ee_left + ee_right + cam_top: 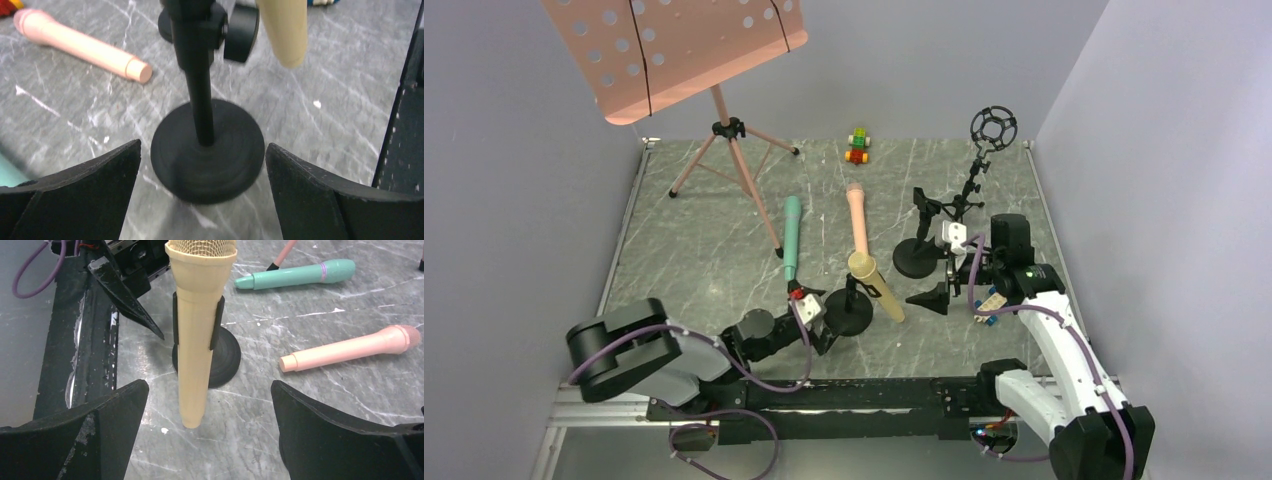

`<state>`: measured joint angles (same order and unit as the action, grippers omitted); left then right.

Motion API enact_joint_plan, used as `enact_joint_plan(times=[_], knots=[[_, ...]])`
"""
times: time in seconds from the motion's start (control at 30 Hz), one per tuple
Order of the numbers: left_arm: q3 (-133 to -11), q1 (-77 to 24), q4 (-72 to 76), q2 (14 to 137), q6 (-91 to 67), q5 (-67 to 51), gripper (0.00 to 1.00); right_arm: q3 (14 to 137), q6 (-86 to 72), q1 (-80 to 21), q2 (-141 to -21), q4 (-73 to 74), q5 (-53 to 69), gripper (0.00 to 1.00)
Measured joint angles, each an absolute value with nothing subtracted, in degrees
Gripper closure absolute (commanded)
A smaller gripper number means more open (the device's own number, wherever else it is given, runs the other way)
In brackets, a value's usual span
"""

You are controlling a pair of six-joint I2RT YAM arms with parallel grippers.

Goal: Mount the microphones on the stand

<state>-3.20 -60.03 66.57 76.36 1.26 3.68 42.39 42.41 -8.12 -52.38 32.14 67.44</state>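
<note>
Jaws wide; yellow microphone (196,335) aslant, tail down.

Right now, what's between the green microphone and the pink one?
Nothing: just bare table between the green microphone and pink microphone, clear in the top view.

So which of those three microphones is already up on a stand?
The pale yellow microphone: it sits clipped in the black stand, tail clear of the table. The teal microphone and pink microphone lie flat.
</note>
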Motion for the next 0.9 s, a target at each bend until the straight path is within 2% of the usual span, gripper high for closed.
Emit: enact_joint_plan(times=[0.17, 0.4, 0.7, 0.9], knots=[[-8.27, -59.64, 73.56, 83.00, 1.50, 2.83, 0.07, 41.82, 42.48, -6.90, -52.16, 32.73, 68.14, 0.00], [-13.19, -59.05, 73.89, 83.94, 2.28, 0.67, 0.29, 41.74, 42.39, -6.72, -52.01, 32.71, 68.10, 0.00], [-12.03, -58.98, 76.23, 89.97, 0.38, -0.47, 0.39, 41.71, 41.80, -6.17, -52.01, 32.67, 68.14, 0.00], [-10.87, -58.89, 79.46, 93.73, -1.32, -0.25, 0.42, 41.71, 41.76, -6.00, -52.01, 32.67, 68.29, 0.00]])
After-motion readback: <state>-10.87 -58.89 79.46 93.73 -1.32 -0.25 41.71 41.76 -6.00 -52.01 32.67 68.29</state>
